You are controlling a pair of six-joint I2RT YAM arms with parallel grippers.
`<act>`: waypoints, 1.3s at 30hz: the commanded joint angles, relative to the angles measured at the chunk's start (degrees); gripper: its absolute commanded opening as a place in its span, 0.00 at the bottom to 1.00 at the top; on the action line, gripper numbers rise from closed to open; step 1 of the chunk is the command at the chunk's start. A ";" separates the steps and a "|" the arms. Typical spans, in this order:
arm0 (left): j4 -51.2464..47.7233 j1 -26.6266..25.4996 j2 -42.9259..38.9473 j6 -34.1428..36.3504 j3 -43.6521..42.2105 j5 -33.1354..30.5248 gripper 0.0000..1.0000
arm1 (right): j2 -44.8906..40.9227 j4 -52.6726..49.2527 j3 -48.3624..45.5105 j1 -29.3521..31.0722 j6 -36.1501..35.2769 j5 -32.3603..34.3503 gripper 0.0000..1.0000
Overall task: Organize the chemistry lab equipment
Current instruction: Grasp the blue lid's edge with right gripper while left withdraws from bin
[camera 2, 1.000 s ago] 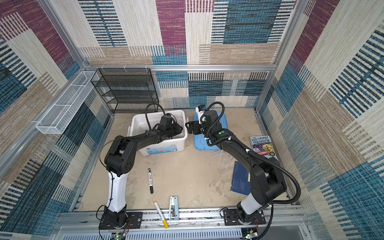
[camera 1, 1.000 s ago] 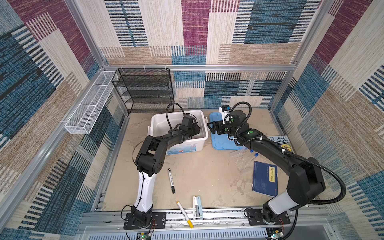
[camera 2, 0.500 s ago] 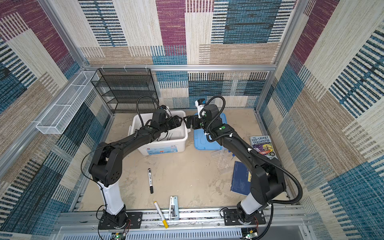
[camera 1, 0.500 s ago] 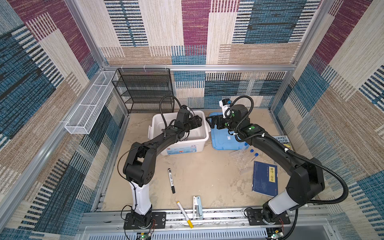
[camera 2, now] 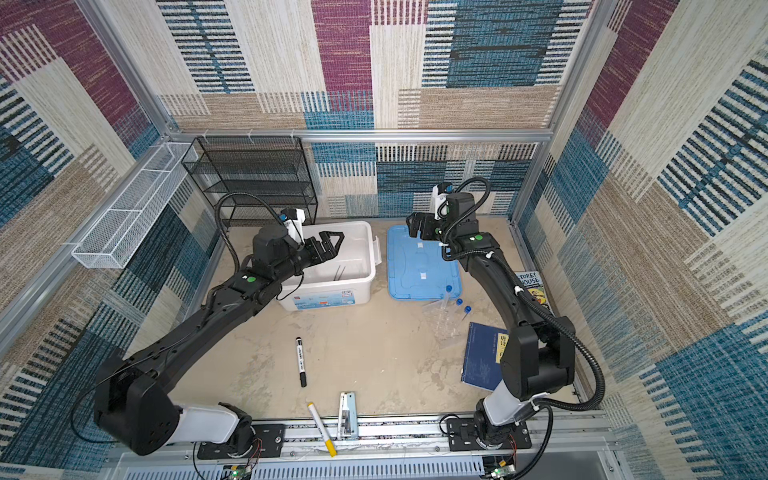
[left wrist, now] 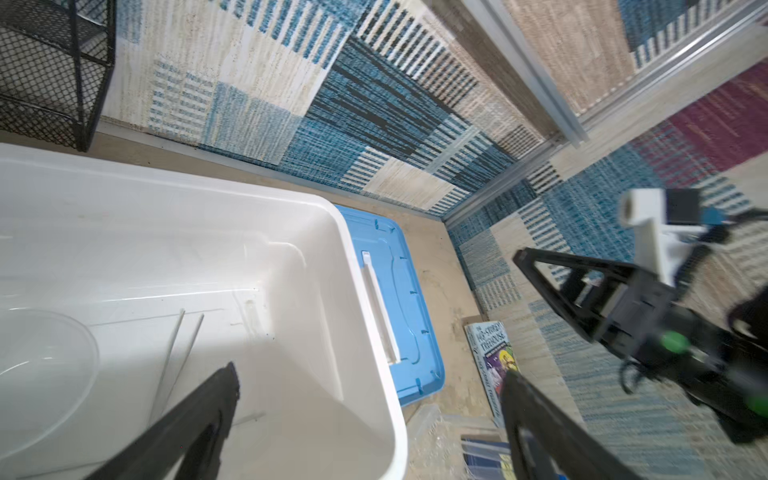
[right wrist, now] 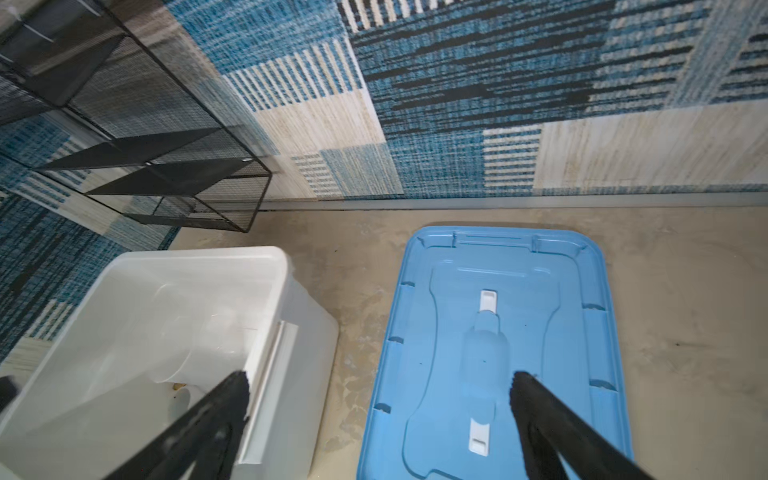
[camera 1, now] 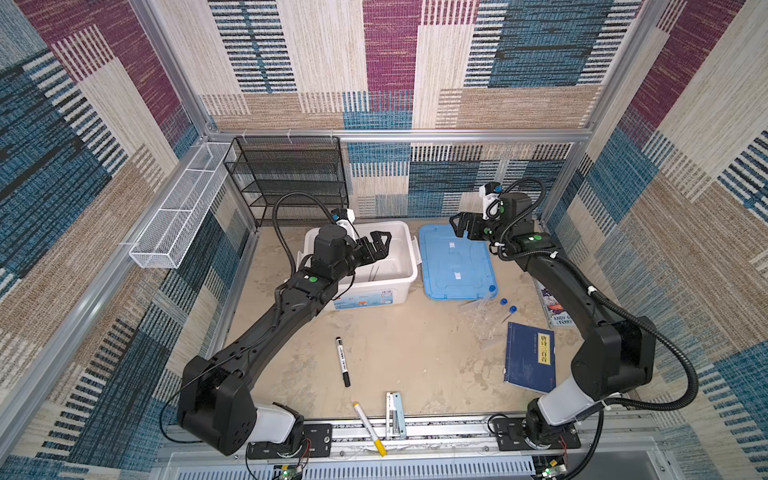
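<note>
- Sandy beige tabletop (camera 1: 415,357) lies inside walls of patchwork woven fabric in blue, purple and beige.
- Three clear test tubes with blue caps (camera 1: 503,301) rest tilted at the clear tube rack (camera 1: 484,328), just beside the near right corner of the blue lid (camera 1: 455,266). It is not possible to tell if they sit in the rack's holes.
- Two thin clear rods (left wrist: 178,353) lie on the bottom of the white bin (left wrist: 166,232). The clear beaker (right wrist: 187,332) is in the same bin.
- A stapler lies at the front edge of the table, just beside the yellow-tipped pen (camera 1: 368,428).
- Left gripper (camera 1: 380,243) hangs over the inside of the white bin. Its jaws stand wide apart and nothing is between them.
- Right gripper (camera 1: 462,226) is above the far end of the blue lid, on the side nearer to the bin. Its jaws are also wide apart and empty.
- Black marker (camera 1: 343,361) lies alone on the table in front of the bin.
- Blue book (camera 1: 530,357) lies near the rack on its right, and the illustrated book (camera 1: 555,307) is partly under the right arm.
- Black mesh shelf (camera 1: 286,178) stands behind the bin, and the white wire basket (camera 1: 178,216) hangs on the left wall.
</note>
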 commanded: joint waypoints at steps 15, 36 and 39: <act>-0.67 -7.19 -7.23 -7.67 -12.51 11.27 0.99 | 22.62 -5.24 4.08 -10.74 -5.54 4.30 0.87; 1.54 -8.89 -3.70 -7.92 -12.41 11.18 1.00 | 29.13 -5.08 3.38 -12.68 -10.46 8.39 0.24; 2.03 -8.93 -3.82 -8.04 -12.87 10.39 0.99 | 29.63 -4.94 3.19 -12.66 -11.03 8.55 0.19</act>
